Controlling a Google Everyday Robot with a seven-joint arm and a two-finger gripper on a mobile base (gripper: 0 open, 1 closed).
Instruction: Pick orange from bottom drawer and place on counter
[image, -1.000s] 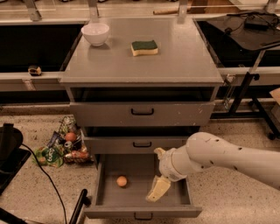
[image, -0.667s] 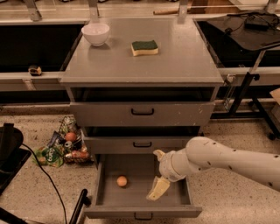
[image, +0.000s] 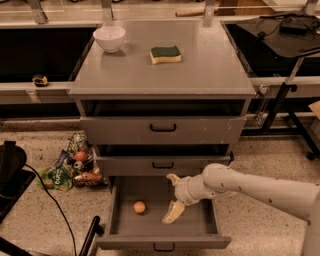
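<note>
The orange (image: 139, 207) lies on the floor of the open bottom drawer (image: 165, 243), left of its middle. My gripper (image: 173, 196) is inside the drawer, just right of the orange and apart from it. It is open and empty, with one pale finger (image: 172, 213) low near the drawer floor and the other up by the middle drawer's front. The arm reaches in from the right. The counter (image: 200, 70) is the grey top of the cabinet.
A white bowl (image: 109, 38) and a green-and-yellow sponge (image: 165, 54) sit on the counter. Colourful packets (image: 75, 165) lie on the floor left of the cabinet. A black cable and dark equipment (image: 10, 170) are at far left. Black stand legs (image: 285, 110) stand at right.
My gripper has shifted a little to the left inside the drawer, closer to the orange. The orange has not moved.
</note>
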